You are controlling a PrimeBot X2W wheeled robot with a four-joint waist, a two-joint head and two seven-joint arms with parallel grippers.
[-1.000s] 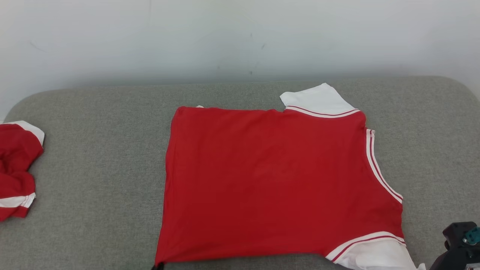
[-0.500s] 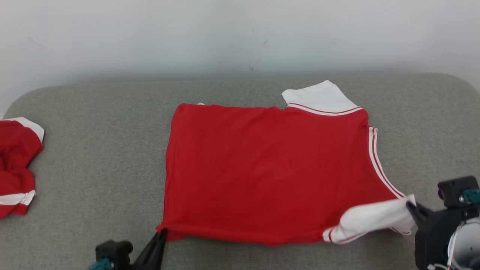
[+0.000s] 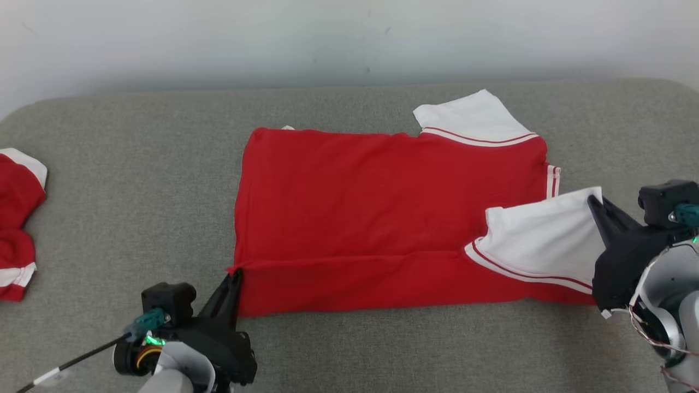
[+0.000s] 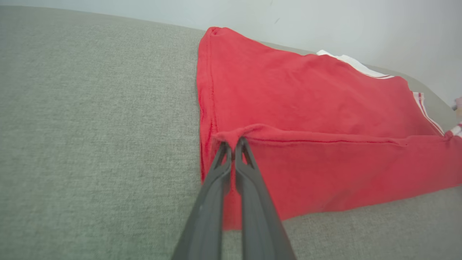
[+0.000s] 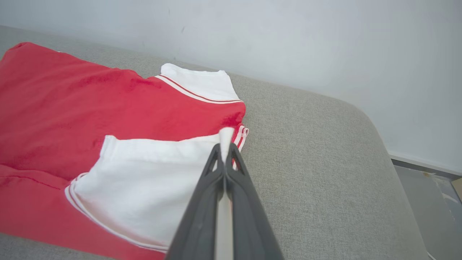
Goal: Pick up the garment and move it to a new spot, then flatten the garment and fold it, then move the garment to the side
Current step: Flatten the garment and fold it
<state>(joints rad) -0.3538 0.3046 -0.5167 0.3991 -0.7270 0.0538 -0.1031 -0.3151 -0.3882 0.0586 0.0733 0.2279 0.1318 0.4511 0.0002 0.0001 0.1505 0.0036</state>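
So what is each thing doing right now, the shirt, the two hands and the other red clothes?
Red shirt: spread on the grey cushion, near edge folded up over itself.
Near sleeve: lifted, folded onto the red part.
Far sleeve: lying flat.
Left hand: shut on the shirt's near left corner.
Right hand: shut on the near sleeve's tip.
Other red clothes: crumpled at the cushion's left edge.

No legible text, label, brand, number or sign was present in any view (the garment (image 3: pixel 382 207) carried only plain red-and-white striped trim).
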